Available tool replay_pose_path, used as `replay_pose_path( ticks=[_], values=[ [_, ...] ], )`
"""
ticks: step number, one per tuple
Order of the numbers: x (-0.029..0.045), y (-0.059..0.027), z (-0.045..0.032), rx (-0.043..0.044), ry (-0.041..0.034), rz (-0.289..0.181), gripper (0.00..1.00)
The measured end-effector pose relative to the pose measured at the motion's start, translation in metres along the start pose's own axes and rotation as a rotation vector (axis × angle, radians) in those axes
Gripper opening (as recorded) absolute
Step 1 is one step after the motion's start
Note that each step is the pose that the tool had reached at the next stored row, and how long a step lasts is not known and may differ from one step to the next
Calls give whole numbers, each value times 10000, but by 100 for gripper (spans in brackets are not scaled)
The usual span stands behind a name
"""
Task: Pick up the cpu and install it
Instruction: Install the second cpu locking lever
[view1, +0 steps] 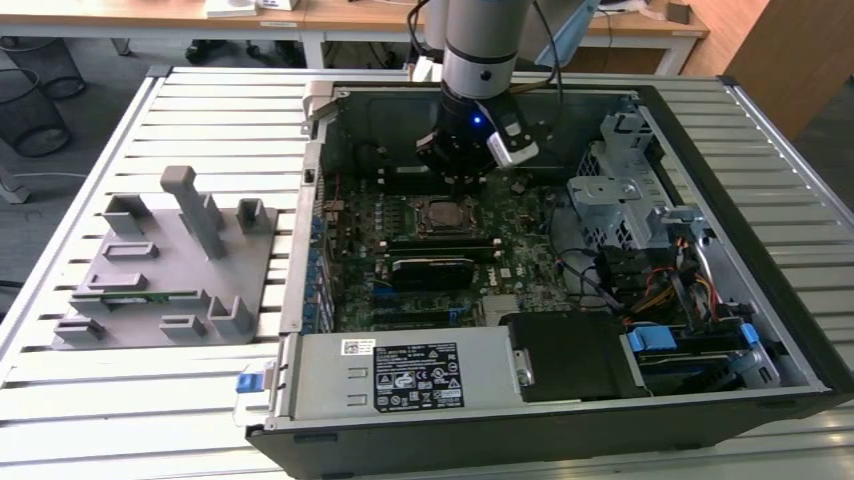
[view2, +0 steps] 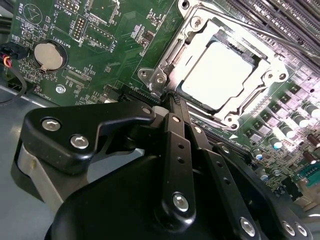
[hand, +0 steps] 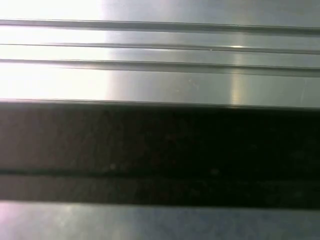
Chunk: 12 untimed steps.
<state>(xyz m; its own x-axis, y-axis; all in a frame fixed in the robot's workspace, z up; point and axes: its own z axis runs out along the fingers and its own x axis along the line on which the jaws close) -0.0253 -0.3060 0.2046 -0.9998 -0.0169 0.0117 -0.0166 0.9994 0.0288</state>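
Gripper (view2: 172, 97) beside socketed cpu (view2: 218, 75)

Close-up of a slatted metal surface (hand: 165, 80), silvery, with long straight ridges (hand: 160, 46) running across the first wrist view, side to side. Strong glare on one end of the slats, washing them out to white. A wide dark band (hand: 160, 150) crosses the frame next to the bright slats, edge parallel to the ridges; what it is cannot be told. Beyond it, another pale grey metal strip (hand: 160, 222), duller, blurred.
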Motion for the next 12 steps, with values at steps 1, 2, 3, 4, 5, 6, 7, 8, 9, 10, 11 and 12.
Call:
replay_pose_path(
  ticks=[1,2,3,4,5,6,7,8,9,10,11,12],
  values=[
    [0,0,-1,12,0,1,11],
    [0,0,-2,26,-1,1,11],
    [0,-2,-3,39,0,0,11],
    [0,-3,-4,52,1,0,11],
    [0,-5,-4,62,1,1,11],
    [1,-7,-5,72,1,2,11],
    [1,-12,-6,84,2,1,11],
    [1,-16,-7,95,2,1,11],
    [1,-19,-7,106,1,2,11],
    [1,-24,-8,120,2,2,11],
    [1,-29,-8,132,2,2,11],
    [1,-33,-8,144,2,2,11]
  ],
)
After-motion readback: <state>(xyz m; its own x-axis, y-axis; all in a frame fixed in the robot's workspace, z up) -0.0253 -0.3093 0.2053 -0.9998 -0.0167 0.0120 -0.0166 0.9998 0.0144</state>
